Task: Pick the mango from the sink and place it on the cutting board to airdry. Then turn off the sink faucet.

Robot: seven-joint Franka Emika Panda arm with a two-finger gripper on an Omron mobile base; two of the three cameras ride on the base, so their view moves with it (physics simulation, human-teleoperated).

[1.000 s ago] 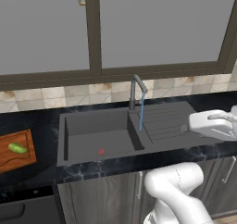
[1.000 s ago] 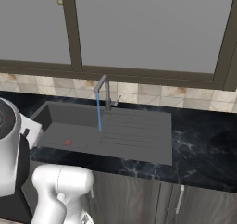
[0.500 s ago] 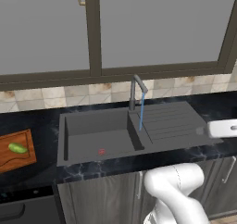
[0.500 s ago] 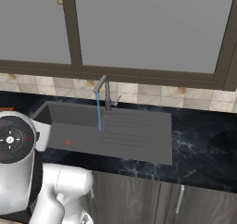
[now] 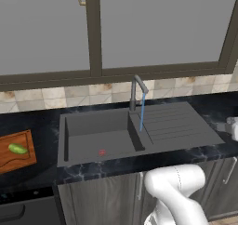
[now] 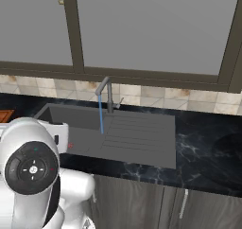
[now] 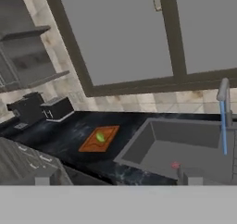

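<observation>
Water runs in a thin blue stream (image 5: 142, 111) from the sink faucet (image 5: 136, 92) in the left base view, falling just where the deep basin of the sink (image 5: 100, 135) meets its ribbed drainboard. A tiny red spot (image 5: 102, 152) lies on the basin floor. Off to the left, on the black marbled surface (image 5: 42, 119), the cutting board (image 5: 21, 158) lies flat with the mango (image 5: 17, 148) resting on it, well apart from the sink. At the right edge a white part of the arm pokes in above the surface. From the right base view, the faucet (image 6: 107, 92) stands at the back rim of the sink (image 6: 142, 138), spout angled to the left, the stream (image 6: 100, 114) dropping beside the drainboard ribs; the red spot (image 6: 71, 146) shows in the basin, and a corner of the cutting board (image 6: 4, 114) peeks in at the left edge. A large white arm joint with a dark round cap fills the lower left. In the hand view, the hand (image 7: 115, 181) shows its two finger tips (image 7: 42, 181) set wide apart, open, with nothing between them. Beyond them the cutting board (image 7: 92, 144) lies on the surface (image 7: 69, 135) with the mango (image 7: 100, 137) on top, left of the sink (image 7: 185, 149); the faucet (image 7: 224, 98) and its stream (image 7: 224, 130) stand at the right, and a dark appliance (image 7: 39, 108) sits at the far left under the wall shelves.
</observation>
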